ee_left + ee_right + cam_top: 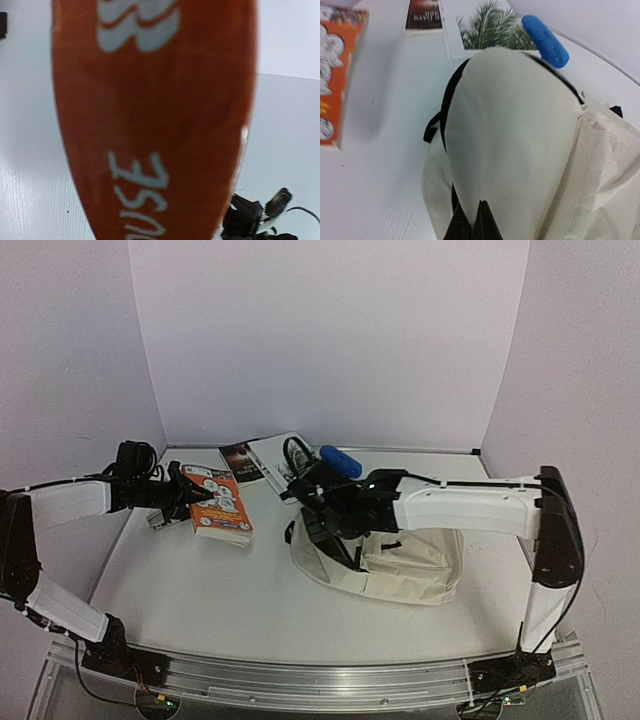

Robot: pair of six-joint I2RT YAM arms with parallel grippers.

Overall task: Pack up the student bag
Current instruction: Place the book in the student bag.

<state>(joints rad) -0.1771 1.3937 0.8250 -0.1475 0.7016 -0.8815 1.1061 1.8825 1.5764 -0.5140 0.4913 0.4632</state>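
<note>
Student bag (410, 565): cream fabric with black straps; lies on the table (250, 600) right of centre, directly under the right arm; the largest thing in view

Right gripper (325, 515): fingers fully closed on a fold of the student bag's cream fabric; in the right wrist view the fold (520, 150) rises from between the dark fingertips (470, 227) and fills most of the frame

Left gripper (180, 495): at the left edge of the orange book (222, 505); fingers narrow and clamped on that edge, as far as the top view shows; in the left wrist view the orange cover (150, 125) fills the frame and hides the fingers

Blue oblong object (340, 461): just behind the student bag; lies partly on the palm-print book (490, 30)

Dark-cover book (243, 462): flat on the table near the back wall; between the orange book and the palm-print book
</note>
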